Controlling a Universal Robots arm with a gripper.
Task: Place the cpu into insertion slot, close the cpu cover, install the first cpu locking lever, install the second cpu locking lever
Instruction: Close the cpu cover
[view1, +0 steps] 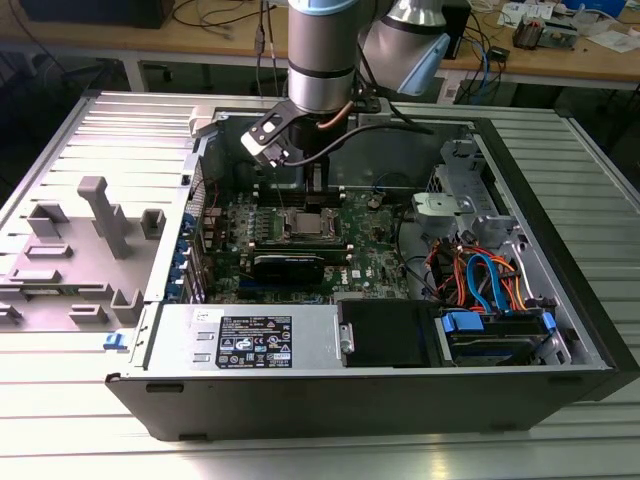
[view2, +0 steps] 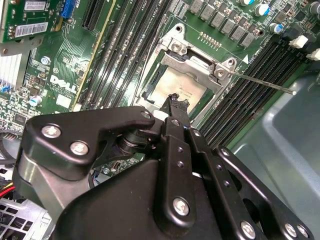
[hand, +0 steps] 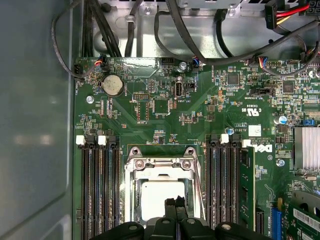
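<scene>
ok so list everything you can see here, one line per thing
computer case: one, black, lying open on the metal table
motherboard: one, green, inside the case
cpu: one, silver-grey, in the insertion slot
cpu cover: one, silver, framing the cpu
locking levers: two, silver, one jutting from a slot corner, one along the slot's side
memory slots: two banks, black, either side of the slot
coin battery: one, silver, on the motherboard
cables: a bundle, orange and blue, at the exterior view's right
power supply: one, silver, along the case's near edge
fixtures: several, grey, at the exterior view's left
arm: one, grey and blue, reaching into the case
gripper: one, black, fingers shut, over the cpu
</scene>
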